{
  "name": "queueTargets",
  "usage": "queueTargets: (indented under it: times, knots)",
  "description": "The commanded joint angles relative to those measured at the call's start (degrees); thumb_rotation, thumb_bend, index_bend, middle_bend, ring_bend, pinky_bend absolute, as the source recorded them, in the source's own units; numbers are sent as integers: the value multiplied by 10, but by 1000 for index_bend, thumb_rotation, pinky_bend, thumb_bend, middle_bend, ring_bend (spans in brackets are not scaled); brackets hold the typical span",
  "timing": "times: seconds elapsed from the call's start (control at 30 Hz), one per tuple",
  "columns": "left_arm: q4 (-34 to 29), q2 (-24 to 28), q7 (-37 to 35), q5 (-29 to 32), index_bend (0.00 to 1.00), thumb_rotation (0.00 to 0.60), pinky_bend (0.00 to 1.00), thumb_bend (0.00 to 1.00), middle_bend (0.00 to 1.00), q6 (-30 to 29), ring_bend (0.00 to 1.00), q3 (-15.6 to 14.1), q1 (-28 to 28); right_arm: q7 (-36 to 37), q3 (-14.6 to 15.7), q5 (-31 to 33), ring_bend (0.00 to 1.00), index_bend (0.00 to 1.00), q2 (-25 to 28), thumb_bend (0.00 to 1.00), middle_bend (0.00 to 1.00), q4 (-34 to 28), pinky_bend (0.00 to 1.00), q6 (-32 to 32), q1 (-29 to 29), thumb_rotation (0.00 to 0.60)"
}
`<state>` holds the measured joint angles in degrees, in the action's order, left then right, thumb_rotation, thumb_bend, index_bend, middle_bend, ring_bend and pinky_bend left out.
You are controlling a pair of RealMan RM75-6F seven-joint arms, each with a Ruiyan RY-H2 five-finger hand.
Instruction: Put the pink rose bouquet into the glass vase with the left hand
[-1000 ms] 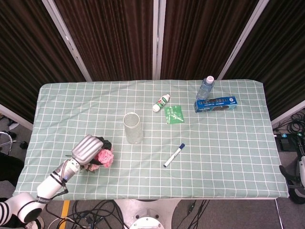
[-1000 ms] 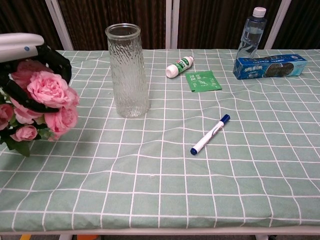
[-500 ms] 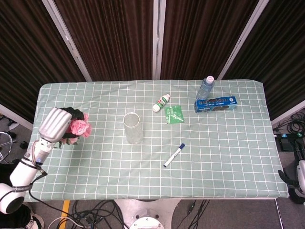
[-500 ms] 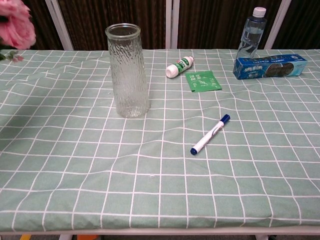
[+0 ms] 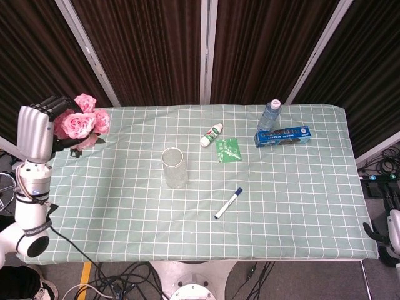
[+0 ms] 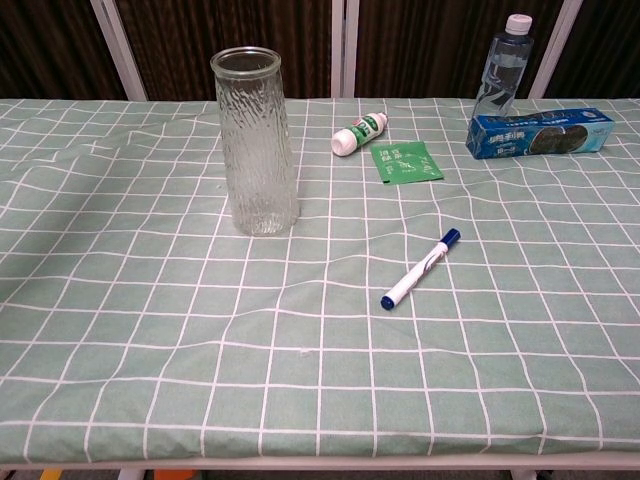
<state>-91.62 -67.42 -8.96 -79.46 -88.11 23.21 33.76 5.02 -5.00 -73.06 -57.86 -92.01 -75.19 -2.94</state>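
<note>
In the head view my left hand point(image 5: 35, 128) is raised high at the far left, above the table's left edge, and grips the pink rose bouquet point(image 5: 82, 122), whose blooms point right. The clear ribbed glass vase point(image 5: 175, 167) stands upright near the middle of the table, well to the right of the bouquet; the chest view shows the vase point(image 6: 256, 140) empty. Neither the left hand nor the bouquet shows in the chest view. Only a sliver of the right arm shows at the head view's lower right edge; the right hand is partly in sight there.
A blue-capped marker point(image 5: 229, 203) lies right of the vase. Behind it are a small white bottle point(image 5: 212, 134), a green packet point(image 5: 229, 150), a blue box point(image 5: 282, 135) and a water bottle point(image 5: 269, 114). The green checked cloth point(image 5: 112, 206) covers the table.
My left hand has lifted the bouquet up and back toward the far left corner, clear of the table. It has left the chest view altogether.
</note>
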Motion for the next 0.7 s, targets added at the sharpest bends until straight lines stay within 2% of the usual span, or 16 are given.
queueTargets:
  times: [0.03, 0.33, 0.47, 0.7]
  knots:
    - [-19, -23, -52, 31, 584, 600, 683, 200, 572, -32, 541, 45, 2, 3, -1, 1, 0, 0, -1, 197, 0, 2, 0, 1, 0, 600]
    - [-111, -29, -150, 112, 584, 600, 683, 201, 572, -48, 542, 125, -13, 6, -1, 4, 0, 0, -2, 197, 0, 7, 0, 5, 0, 600]
    - [-184, -10, -229, 177, 584, 600, 683, 201, 572, -12, 541, 164, -31, 5, -2, 5, 0, 0, -3, 197, 0, 7, 0, 7, -2, 600]
    - [-221, 31, -317, 254, 583, 600, 678, 201, 572, 99, 541, 207, -38, 1, -2, 10, 0, 0, -6, 197, 0, 7, 0, 15, -5, 600]
